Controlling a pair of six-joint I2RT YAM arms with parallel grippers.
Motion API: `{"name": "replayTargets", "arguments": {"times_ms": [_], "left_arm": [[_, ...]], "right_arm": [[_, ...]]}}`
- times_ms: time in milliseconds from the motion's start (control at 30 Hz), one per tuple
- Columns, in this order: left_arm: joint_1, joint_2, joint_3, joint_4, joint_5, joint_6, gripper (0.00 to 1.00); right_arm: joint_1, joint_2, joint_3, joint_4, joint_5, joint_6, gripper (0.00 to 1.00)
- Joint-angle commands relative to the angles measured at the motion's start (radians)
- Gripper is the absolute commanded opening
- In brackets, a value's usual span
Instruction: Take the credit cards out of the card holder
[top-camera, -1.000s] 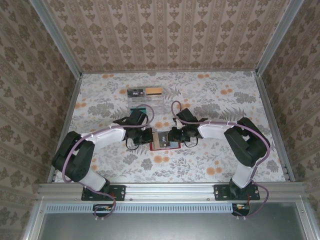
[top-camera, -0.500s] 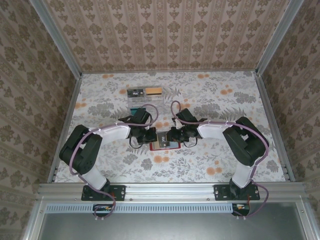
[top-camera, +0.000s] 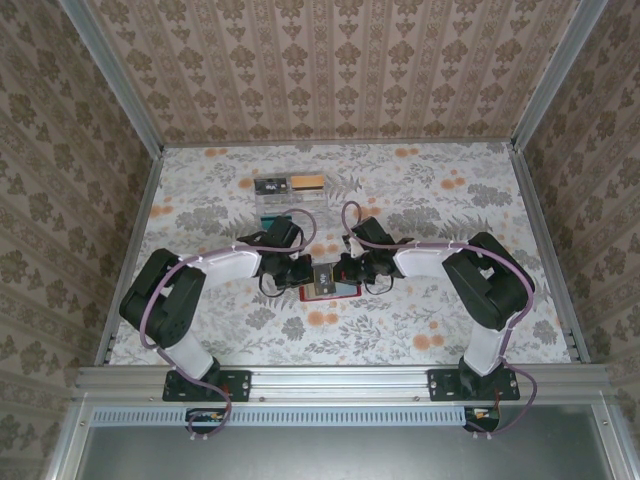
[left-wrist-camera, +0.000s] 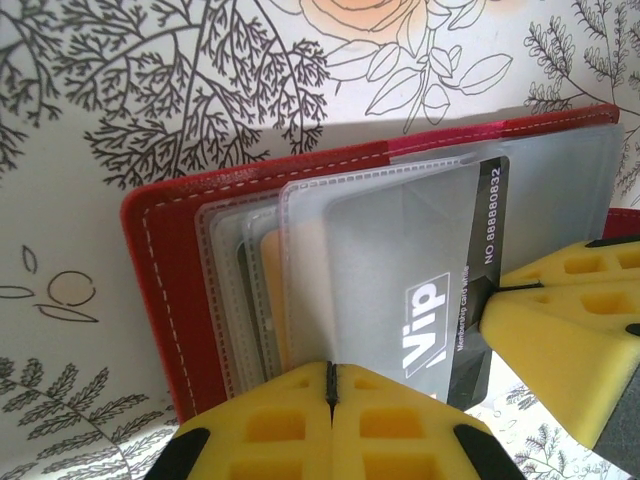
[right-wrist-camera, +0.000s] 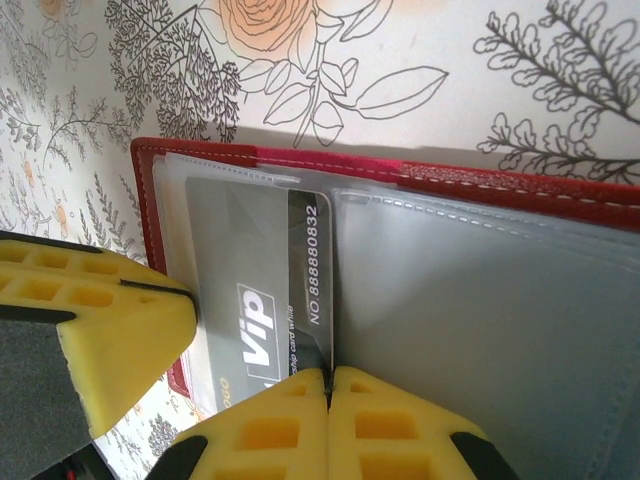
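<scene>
In the top view, the card holder is seen lying open on the floral table, with the left gripper at its left edge and the right gripper at its right edge; a few loose cards lie well beyond the card holder. In the left wrist view, the left gripper's yellow jaws are pressed together on a clear sleeve at the holder's near edge. A grey and black card marked "Vip" is seen in that sleeve, with a number beginning "NO 8888". In the right wrist view, the right gripper's jaws are closed on the black strip of the card, beside the holder's pale inner face.
</scene>
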Motion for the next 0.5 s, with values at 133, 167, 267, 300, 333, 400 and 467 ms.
{"name": "replayTargets", "arguments": {"times_ms": [133,167,267,300,333,400,467], "left_arm": [[0.001,0.007,-0.043,-0.049,-0.051,-0.034,0.00],[0.001,0.009,-0.042,-0.051,-0.050,-0.033,0.00],[0.001,0.007,-0.042,-0.050,-0.051,-0.033,0.00],[0.001,0.007,-0.043,-0.049,-0.050,-0.033,0.00],[0.001,0.008,-0.041,-0.049,-0.048,-0.031,0.00],[0.001,0.007,-0.040,-0.045,-0.043,-0.028,0.00],[0.001,0.010,-0.038,-0.045,-0.041,-0.025,0.00]], "right_arm": [[-0.023,-0.051,-0.069,0.010,0.005,0.022,0.00],[-0.026,-0.059,-0.078,0.015,0.004,0.025,0.00],[-0.035,-0.077,-0.099,0.022,0.006,0.031,0.00],[-0.037,-0.079,-0.102,0.026,0.005,0.034,0.00],[-0.038,-0.079,-0.105,0.031,-0.002,0.034,0.00],[-0.038,-0.072,-0.102,0.039,-0.015,0.035,0.08],[-0.038,-0.056,-0.100,0.059,-0.035,0.040,0.21]]}}
